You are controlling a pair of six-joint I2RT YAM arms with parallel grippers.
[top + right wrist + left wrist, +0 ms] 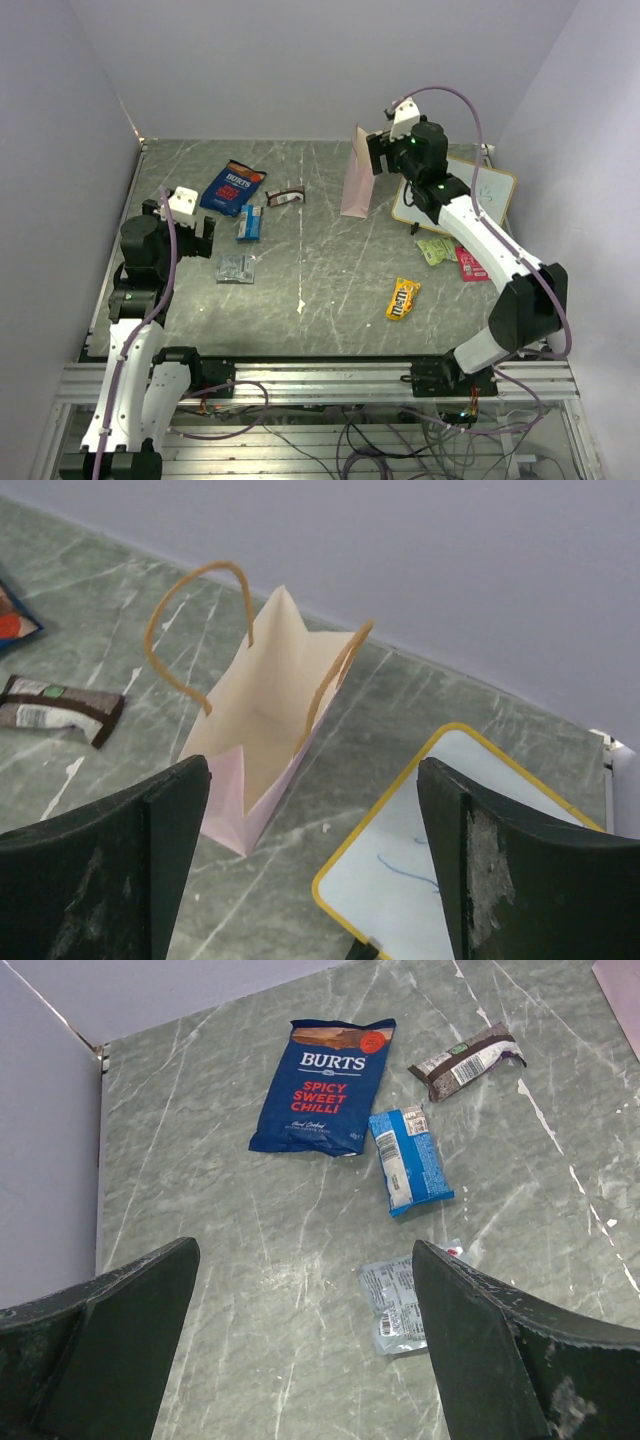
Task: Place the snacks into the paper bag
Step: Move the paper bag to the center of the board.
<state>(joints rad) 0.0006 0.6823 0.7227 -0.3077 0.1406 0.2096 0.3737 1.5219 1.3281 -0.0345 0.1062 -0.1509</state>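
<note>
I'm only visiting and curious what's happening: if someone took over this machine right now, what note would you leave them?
Left gripper: open, empty, above the left group of snacks.
Right gripper: open, empty, near the top of the standing paper bag.
On the table, left: chip bag, blue-white packet, brown bar, silver-grey packet.
Right: M&M's, light green packet, pink-red packet.
Done: nothing bagged.
Left: all seven.
</note>
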